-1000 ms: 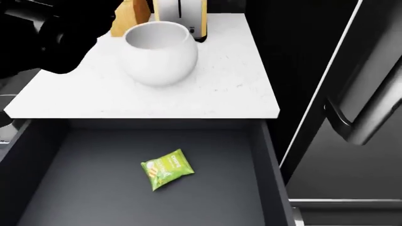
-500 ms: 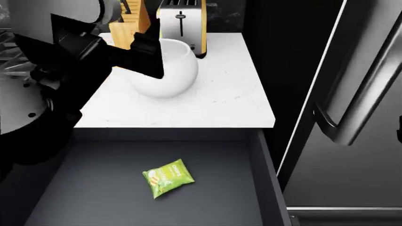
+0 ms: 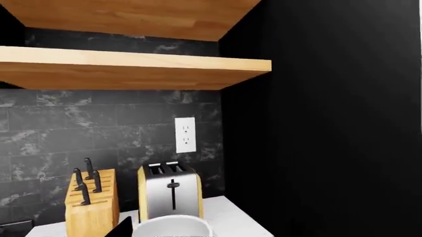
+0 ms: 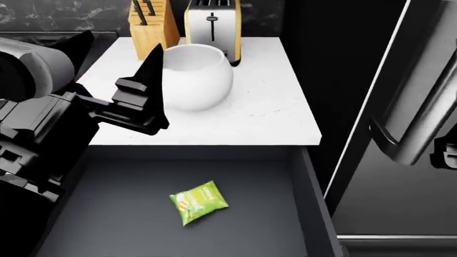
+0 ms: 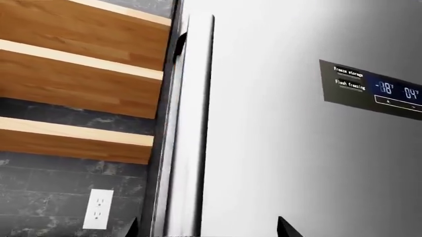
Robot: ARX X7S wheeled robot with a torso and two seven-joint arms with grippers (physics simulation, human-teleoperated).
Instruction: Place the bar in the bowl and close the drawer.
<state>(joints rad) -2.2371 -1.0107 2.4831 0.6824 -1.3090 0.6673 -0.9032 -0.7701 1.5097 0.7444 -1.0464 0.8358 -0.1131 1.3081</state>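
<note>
Head view: the bar (image 4: 198, 202) lies flat on the floor of the open drawer (image 4: 300, 176), the bowl (image 4: 193, 76) stands on the white counter (image 4: 271, 112) in front of the toaster (image 4: 213, 24) and knife block (image 4: 152, 27), and the left gripper (image 4: 146, 91) hangs over the counter edge beside the bowl, holding nothing, its jaw state indeterminable. Left wrist view: toaster, knife block and the bowl's rim below wooden shelves (image 3: 132, 66); jaw state not determinable here either. Right wrist view: the refrigerator door (image 5: 297, 148) and its handle (image 5: 191, 128), with two dark fingertips (image 5: 285, 227) set wide apart and empty.
</note>
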